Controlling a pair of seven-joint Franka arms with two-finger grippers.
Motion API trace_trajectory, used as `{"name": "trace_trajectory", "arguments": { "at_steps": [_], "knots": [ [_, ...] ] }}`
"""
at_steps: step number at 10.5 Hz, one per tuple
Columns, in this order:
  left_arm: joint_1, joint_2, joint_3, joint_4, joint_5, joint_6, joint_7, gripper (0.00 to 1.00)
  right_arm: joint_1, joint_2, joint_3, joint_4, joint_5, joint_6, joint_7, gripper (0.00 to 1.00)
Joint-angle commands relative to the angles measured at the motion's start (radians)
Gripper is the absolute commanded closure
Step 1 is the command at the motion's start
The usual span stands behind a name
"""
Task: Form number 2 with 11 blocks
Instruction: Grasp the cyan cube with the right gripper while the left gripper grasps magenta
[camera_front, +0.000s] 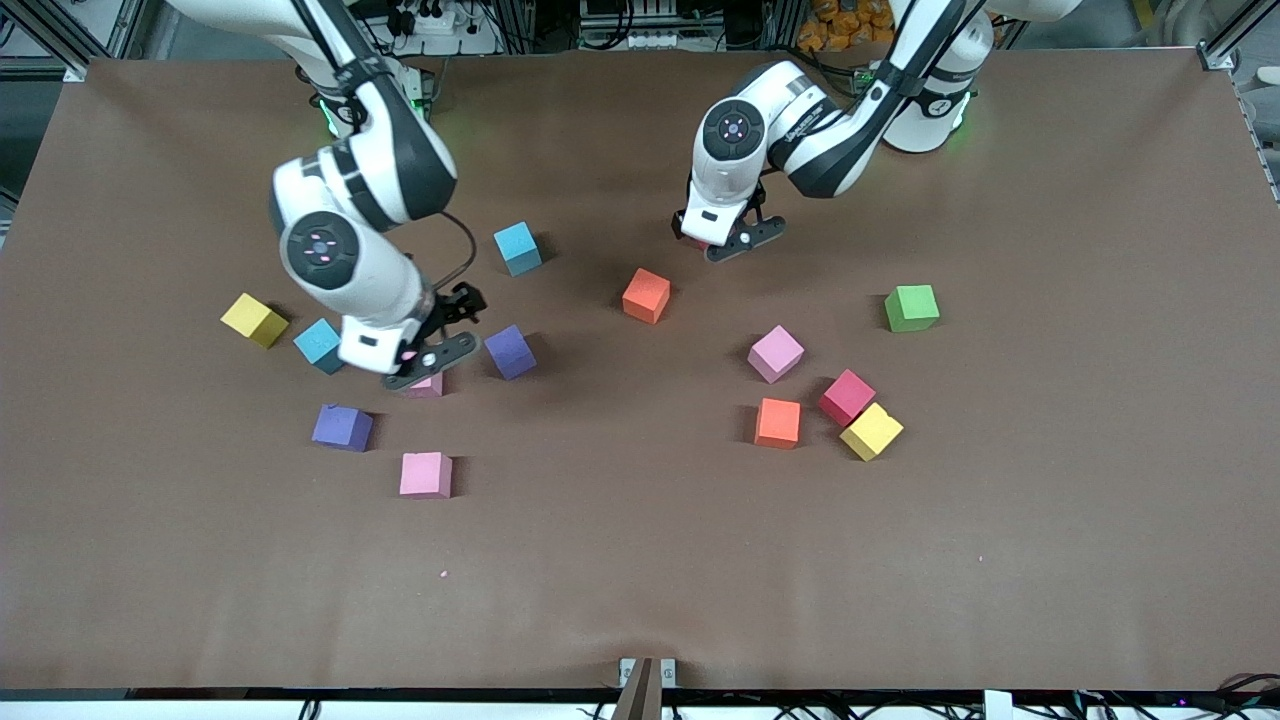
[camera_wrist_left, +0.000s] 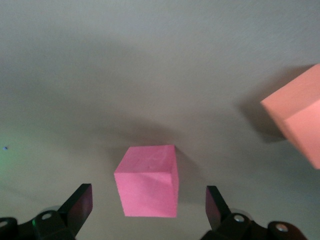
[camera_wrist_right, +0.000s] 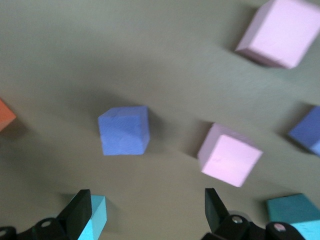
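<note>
Left gripper (camera_front: 730, 240) low over the table (camera_front: 640, 580), near the middle of the edge where the bases stand, jaws spread wide and gripping nothing. Deep pink block (camera_wrist_left: 147, 181) on the table under it, lying between the two fingers (camera_wrist_left: 80, 202) and touched by neither, mostly hidden by the hand in the front view. All sides equal, so no long axis; faces turned a little off square to the fingers, one upright edge toward the wrist camera. Orange block (camera_front: 646, 295) just beside, nearer the front camera.

Right gripper (camera_front: 430, 365) over a pale pink block (camera_front: 428, 386) toward the right arm's end of the table, jaws likewise wide open and empty. Purple block (camera_front: 510, 352) beside that pale pink block, second purple block (camera_front: 342, 427) and second pale pink block (camera_front: 426, 475) nearer the front camera, all apart. Two blue blocks (camera_front: 319, 345) (camera_front: 517, 248) and a yellow block (camera_front: 254, 320) in the same half, each turned cornerwise to the table edge.

Toward the left arm's end: third pale pink block (camera_front: 776, 353), red block (camera_front: 847, 397) touching a second yellow block (camera_front: 871, 431), second orange block (camera_front: 777, 422) near them, green block (camera_front: 911, 308) standing apart.
</note>
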Motion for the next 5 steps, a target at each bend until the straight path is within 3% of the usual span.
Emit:
{"name": "trace_trajectory", "arguments": {
  "at_steps": [1,3,5],
  "knots": [
    [0.006,-0.01,-0.032,-0.053,0.006,0.034,-0.058,0.0,0.039,-0.025,0.004,-0.112,0.059,0.041,-0.01,0.0],
    [0.006,0.008,-0.037,-0.062,0.006,0.04,-0.058,0.0,0.056,-0.039,0.007,-0.171,0.063,0.044,-0.011,0.0],
    [0.007,0.019,-0.037,-0.064,0.006,0.064,-0.061,0.0,0.113,-0.054,0.025,-0.274,0.117,0.143,-0.011,0.0]
  ]
}}
